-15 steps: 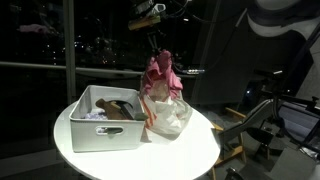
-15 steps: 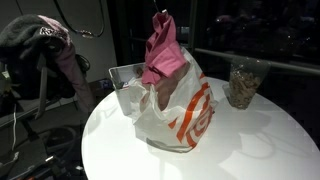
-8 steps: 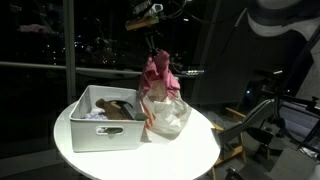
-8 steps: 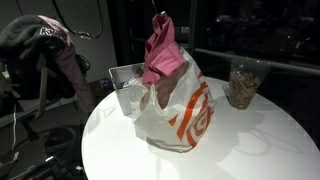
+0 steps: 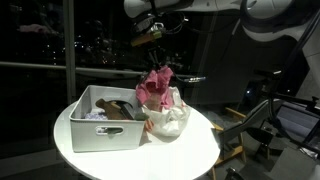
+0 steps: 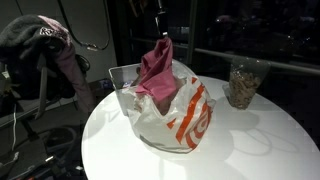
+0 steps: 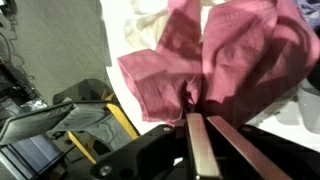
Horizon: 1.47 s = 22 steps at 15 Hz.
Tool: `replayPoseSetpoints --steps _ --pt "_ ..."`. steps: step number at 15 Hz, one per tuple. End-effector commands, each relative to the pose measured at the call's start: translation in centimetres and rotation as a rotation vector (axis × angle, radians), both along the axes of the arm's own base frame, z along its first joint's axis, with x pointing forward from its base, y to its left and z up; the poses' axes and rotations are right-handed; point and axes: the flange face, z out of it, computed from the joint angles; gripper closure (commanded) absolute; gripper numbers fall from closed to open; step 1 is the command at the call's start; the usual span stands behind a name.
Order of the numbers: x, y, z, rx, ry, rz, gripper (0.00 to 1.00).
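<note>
Pink cloth (image 5: 155, 88) hangs centre frame in both exterior views, top bunched and pinched, lower part down in the mouth of the bag; it fills about a third of the wrist view (image 7: 235, 60). Round white counter (image 5: 195, 152) takes the lower half of the frame. White bin (image 5: 100, 131) sits left of centre on it, with dark and light items inside that are too dim to name. White plastic bag with orange print (image 6: 178, 118) stands just beside the bin, looks to be touching it, mouth open upward, walls soft and slumped. Clear jar (image 6: 243, 84) is at upper right, well apart from the bag. Tool (image 7: 203, 120) is at bottom centre of the wrist view, jaws narrow, clamped on a bunched fold of the cloth. Risks, my read: the grip is on a thin fold only, so the cloth may slip and drop over the bag rim onto the counter. The hanging tail could snag the rim and fold the bag shut or tip it, as the bag is light and unbraced. A loose edge could also drape into the bin.
</note>
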Motion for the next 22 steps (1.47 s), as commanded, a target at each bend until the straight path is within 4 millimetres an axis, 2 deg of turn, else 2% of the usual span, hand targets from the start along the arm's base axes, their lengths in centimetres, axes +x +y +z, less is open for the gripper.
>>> replayPoseSetpoints --steps 1,6,10,11,16,19,22 --pt "-2.3 -2.5 0.6 -0.046 0.128 -0.106 0.99" --pt "-5.3 -4.9 1.2 -0.13 0.337 -0.264 0.99" --pt "-6.5 -6.5 0.7 -0.155 0.466 -0.341 0.99" --pt "-6.7 -7.2 -0.5 -0.152 0.465 -0.331 0.99" --pt "-4.4 -6.2 -1.0 -0.144 0.408 -0.3 0.99" --pt "-3.0 -5.2 0.3 -0.161 0.281 -0.263 0.99" --pt "-2.5 -4.2 2.8 -0.197 0.161 -0.232 0.99"
